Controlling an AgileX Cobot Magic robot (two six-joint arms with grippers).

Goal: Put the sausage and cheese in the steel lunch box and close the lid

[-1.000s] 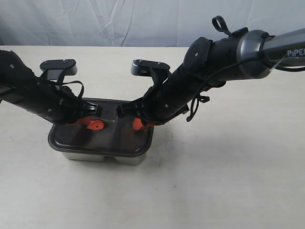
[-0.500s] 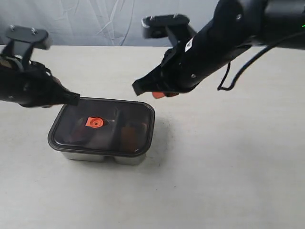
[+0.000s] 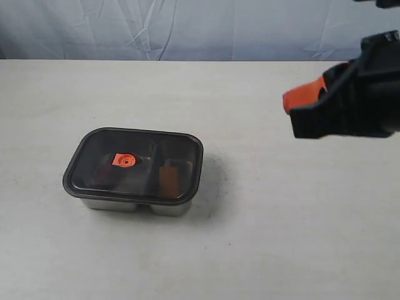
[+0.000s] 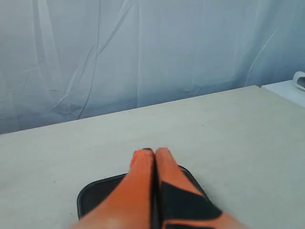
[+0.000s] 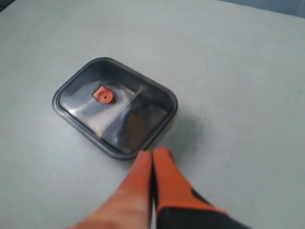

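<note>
In the exterior view, bare pale table (image 3: 262,250) is seen nearest. On it, left of the middle, the steel lunch box (image 3: 134,205) is set flat, with the lid (image 3: 181,153) seated on its rim. Its long axis is laid across the view, the right end turned slightly toward the viewer. The orange valve (image 3: 125,160) is placed left of the lid's centre, face up. Through the dark lid a divider is made out, and an orange-brown shape (image 3: 167,179) is dimly seen in the right compartment; the contents cannot be told further. Farther right, well apart from the box, the right gripper (image 3: 299,100) is held above the table, jaws pressed together on nothing. The left gripper (image 4: 153,152) is shown only by its wrist camera, likewise closed and empty. A blue-grey curtain (image 3: 187,28) is hung behind.
</note>
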